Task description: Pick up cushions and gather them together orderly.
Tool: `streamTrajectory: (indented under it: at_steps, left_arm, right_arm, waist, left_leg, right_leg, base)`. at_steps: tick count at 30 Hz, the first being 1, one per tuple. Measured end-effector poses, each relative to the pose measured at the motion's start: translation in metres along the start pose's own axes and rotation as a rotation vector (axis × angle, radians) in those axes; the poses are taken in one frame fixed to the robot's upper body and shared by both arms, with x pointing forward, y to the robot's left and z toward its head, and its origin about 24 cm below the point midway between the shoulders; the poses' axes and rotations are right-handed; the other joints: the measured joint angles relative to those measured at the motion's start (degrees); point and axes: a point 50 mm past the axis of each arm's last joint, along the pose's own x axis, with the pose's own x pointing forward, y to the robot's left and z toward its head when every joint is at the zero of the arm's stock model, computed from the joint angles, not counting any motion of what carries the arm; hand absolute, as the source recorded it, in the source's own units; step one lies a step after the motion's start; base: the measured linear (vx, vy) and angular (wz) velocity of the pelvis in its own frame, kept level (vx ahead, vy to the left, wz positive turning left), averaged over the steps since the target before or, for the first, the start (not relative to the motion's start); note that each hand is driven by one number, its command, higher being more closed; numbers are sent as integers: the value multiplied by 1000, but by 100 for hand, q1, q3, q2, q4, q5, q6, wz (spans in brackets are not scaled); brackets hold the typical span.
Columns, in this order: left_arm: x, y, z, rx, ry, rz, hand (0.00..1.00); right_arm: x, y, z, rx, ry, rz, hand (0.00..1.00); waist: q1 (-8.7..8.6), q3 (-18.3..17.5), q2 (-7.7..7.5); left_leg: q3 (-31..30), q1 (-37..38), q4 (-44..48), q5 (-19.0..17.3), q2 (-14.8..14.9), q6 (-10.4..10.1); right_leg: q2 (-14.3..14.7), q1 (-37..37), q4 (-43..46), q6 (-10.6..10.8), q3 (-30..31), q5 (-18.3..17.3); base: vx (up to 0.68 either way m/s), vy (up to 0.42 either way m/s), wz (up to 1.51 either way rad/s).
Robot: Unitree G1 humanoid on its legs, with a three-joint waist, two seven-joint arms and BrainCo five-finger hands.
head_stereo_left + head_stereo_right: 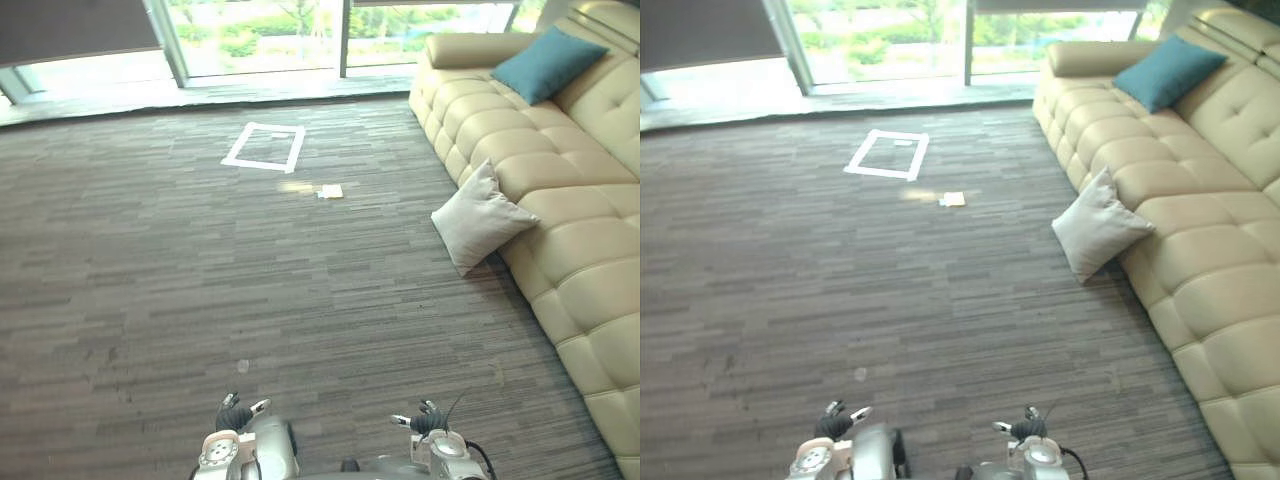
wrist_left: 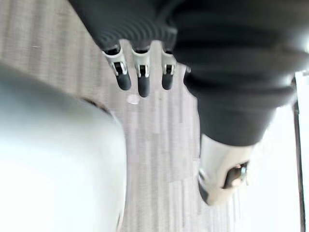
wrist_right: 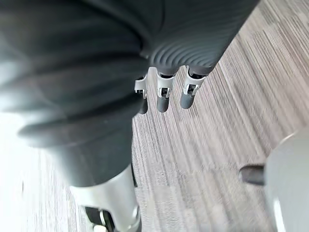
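Carpet floor (image 1: 200,280) ran wide and bare ahead. The cream sofa (image 1: 560,190) took up the right side, with its length running from 5 o'clock up to 1 o'clock in the head view.

There were two cushions. The pale cushion (image 1: 480,218) sat on the floor, propped on edge against the sofa front, one corner up at 12 o'clock and its face turned toward 9 o'clock. The teal cushion (image 1: 548,62) lay up on the sofa seat against the backrest at the far end, well apart from the pale one.

A white tape square (image 1: 258,166) was on the carpet at roughly 12 o'clock from the left hand (image 1: 235,412), with a small paper scrap (image 1: 331,191) near it.

Both hands hung low at the bottom edge of the head view. In the wrist views the left fingers (image 2: 141,79) and right fingers (image 3: 162,96) were straight and relaxed over the carpet, holding nothing.

Key geometry: the pale cushion lay between 12 and 1 o'clock from the right hand (image 1: 428,418) and nearer 2 o'clock from the left, so the right arm was closer. Both were well out of reach, so I'd judge a walk-up was needed first. The teal cushion was on the same bearing, farther out.
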Motion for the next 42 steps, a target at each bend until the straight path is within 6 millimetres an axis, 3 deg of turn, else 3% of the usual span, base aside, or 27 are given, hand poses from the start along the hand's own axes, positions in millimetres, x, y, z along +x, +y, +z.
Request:
streamTrajectory:
  at_steps: [1, 2, 4, 6, 7, 9, 11, 13, 15, 17, 18, 19, 20, 21, 23, 24, 25, 26, 28, 32, 34, 36, 37, 38, 39, 40, 42]
  left_arm:
    - [0, 1, 0, -10, -1, 2, 0]
    - [0, 3, 2, -14, -6, 9, 0]
    - [1, 7, 1, -8, -1, 21, 0]
    - [2, 14, 0, 11, 6, 33, 0]
    - [3, 16, 0, 23, 18, 38, 0]
    - [1, 16, -8, 28, 59, 49, 0]
    - [0, 16, -14, 31, 86, 49, 0]
    - [-1, 13, -18, 34, 101, 40, 0]
    - [-1, 11, -20, 51, 110, 26, 0]
    - [-2, 10, -23, 57, 125, 22, 0]
    - [-3, 11, -25, 68, 128, 20, 0]
    - [-4, 9, -27, 65, 134, 15, 0]
    - [-5, 2, -28, 50, 135, -3, 0]
    - [-6, -4, -29, 45, 136, -16, 0]
    - [-7, -8, -27, 11, 127, -18, 0]
    - [-7, -7, -27, -11, 123, -9, 0]
    - [-7, -6, -26, -15, 118, -4, 0]
    - [-7, -2, -24, -15, 106, 5, 0]
    - [-6, 1, -20, -16, 88, 14, 0]
    - [-5, -1, -13, -44, 52, 13, 0]
    - [-5, -2, -11, -49, 38, 14, 0]
    - [-5, -3, -10, -58, 37, 15, 0]
    - [-5, -1, -11, -64, 40, 20, 0]
    - [-5, 0, -11, -62, 42, 22, 0]
    - [-4, 8, -11, -47, 41, 38, 0]
    - [-4, 12, -12, -39, 46, 48, 0]
    - [-3, 14, -12, -31, 51, 52, 0]
  right_arm:
    - [0, 0, -2, -22, 10, 3, 0]
    - [-1, 4, -8, -21, 32, 9, 0]
    - [-3, 12, -11, -13, 32, 25, 0]
    - [-4, 17, -6, 2, 9, 38, 0]
    - [-4, 17, -3, 6, -5, 38, 0]
    - [-5, 15, 0, -2, -26, 37, 0]
    - [-5, 15, 4, 1, -50, 41, 0]
    - [-3, 12, 9, -3, -62, 36, 0]
    - [-2, 9, 12, -6, -70, 29, 0]
    - [-2, 6, 10, 5, -65, 18, 0]
    - [-3, 4, 6, 10, -52, 13, 0]
    - [-3, 1, 4, 30, -48, 5, 0]
    - [-3, -6, 6, 17, -61, -12, 0]
    - [-2, -9, 6, 10, -61, -16, 0]
    - [-2, -14, 9, 3, -68, -26, 0]
    - [-1, -14, 10, 3, -67, -30, 0]
    - [-1, -13, 9, 4, -65, -29, 0]
    - [-2, -9, 6, 11, -53, -20, 0]
    - [-3, -7, 0, 24, -31, -17, 0]
    - [-4, -9, -3, 29, -19, -30, 0]
    - [-5, -8, -7, 28, -6, -34, 0]
    - [-5, -8, -7, 19, -3, -35, 0]
    - [-5, -5, -8, 13, -1, -28, 0]
    - [-6, -4, -9, 13, 1, -25, 0]
    - [-9, 6, -14, 23, 15, -3, 0]
    - [-10, 11, -14, 25, 10, 11, 0]
    - [-11, 18, -12, 38, 4, 26, 0]
  waist:
    - [57, -18, -1]
    - [97, -123, -111]
    - [107, -227, -275]
    - [66, -205, -514]
    - [-9, -149, -549]
    - [-46, -133, -468]
    - [-66, -131, -429]
    - [-116, -140, -388]
    - [-146, -130, -359]
    - [-214, -132, -362]
    - [-254, -153, -412]
    - [-290, -167, -398]
    - [-312, -228, -184]
    - [-320, -269, -79]
    - [-326, -232, 126]
    - [-315, -196, 189]
    - [-315, -184, 191]
    - [-288, -115, 77]
    - [-247, -120, -58]
    - [-85, -137, -45]
    - [1, -139, -67]
    - [25, -147, -54]
    - [49, -185, -94]
    - [45, -236, -74]
    - [46, -379, -306]
    - [79, -457, -423]
    - [65, -465, -459]
  left_leg:
    - [-52, -38, 48, 584, 16, 7]
    - [10, -55, 335, 778, -66, 95]
    - [204, 34, 549, 580, -148, 414]
    - [480, 479, 547, 230, -382, 632]
    - [528, 876, 542, -26, -503, 686]
    - [742, 1611, 392, -320, -494, 725]
    - [882, 2295, -76, -427, -441, 718]
    - [1011, 2706, -497, -450, -361, 665]
    - [1132, 3121, -824, -529, -318, 495]
    - [1131, 3484, -923, -698, -356, 213]
    - [1080, 3684, -918, -775, -434, 92]
    - [993, 3902, -898, -836, -435, 5]
    - [952, 3898, -605, -843, -246, -7]
    - [907, 3621, 179, -854, -101, -28]
    - [679, 2803, 2102, -552, 349, -156]
    - [625, 2395, 3236, -557, 675, -184]
    - [629, 2295, 3526, -584, 763, -193]
    - [674, 2038, 3973, -682, 834, -185]
    - [715, 1488, 3788, -852, 783, -5]
    - [322, 577, 2091, -961, 261, 157]
    - [-329, 413, 1148, -700, -113, 52]
    - [-653, 320, 580, -326, -207, 90]
    - [-592, 383, 666, 163, -181, 169]
    - [-545, 390, 715, 316, -178, 228]
    - [-187, 392, 880, 44, -192, 338]
    - [93, 472, 886, -72, -169, 422]
    - [405, 747, 822, -247, -151, 529]
  right_leg:
    - [-64, 160, 45, 95, 152, -219]
    - [-233, 171, 260, 181, 309, -356]
    - [-421, -343, 1476, 211, 397, -360]
    - [-793, -1165, 3514, 896, 332, 16]
    - [-1032, -1513, 4580, 1034, 191, 196]
    - [-1239, -1936, 5258, 878, -204, 68]
    - [-1289, -2441, 4940, 708, -942, -211]
    - [-1183, -2887, 3987, 661, -1618, -252]
    - [-938, -3157, 2464, 594, -2094, 203]
    - [-679, -3218, 1455, 357, -2126, 935]
    - [-696, -3175, 1423, 115, -2101, 1228]
    - [-684, -3190, 1751, -345, -1946, 1473]
    - [-644, -3165, 2065, -326, -2047, 1081]
    - [-594, -3125, 2185, -298, -2061, 817]
    - [-326, -2868, 2100, -341, -2012, 596]
    - [-81, -2550, 1938, -413, -1915, 483]
    - [-29, -2412, 1890, -433, -1875, 431]
    - [96, -1986, 1740, -461, -1667, 286]
    - [187, -1498, 1386, -407, -1334, 218]
    - [153, -913, 969, -181, -565, 100]
    - [71, -706, 892, -13, -206, -42]
    - [49, -623, 946, 211, 117, -241]
    - [14, -587, 1061, 348, 366, -409]
    - [-17, -583, 1101, 410, 437, -447]
    - [-197, -718, 1366, 503, 604, -498]
    - [-296, -990, 1819, 550, 634, -470]
    - [-442, -1324, 2580, 796, 502, -324]
  base:
    - [586, 374, -72]
    - [601, 370, -70]
    - [620, 337, -67]
    - [650, 345, -48]
    - [547, 266, -20]
    - [525, 210, -32]
    - [470, 117, -33]
    - [455, 68, -21]
    - [581, 28, -20]
    - [708, -55, 1]
    - [648, -99, 26]
    - [655, -109, 23]
    - [610, -174, 15]
    - [583, -193, 2]
    - [550, -193, -22]
    - [520, -128, -47]
    - [491, -102, -70]
    - [462, -108, -63]
    - [494, -90, -85]
    - [379, 74, -92]
    - [339, 186, -82]
    - [401, 285, -100]
    - [449, 347, -114]
    - [482, 381, -116]
    - [539, 413, -111]
    - [507, 391, -128]
    - [342, 286, -91]
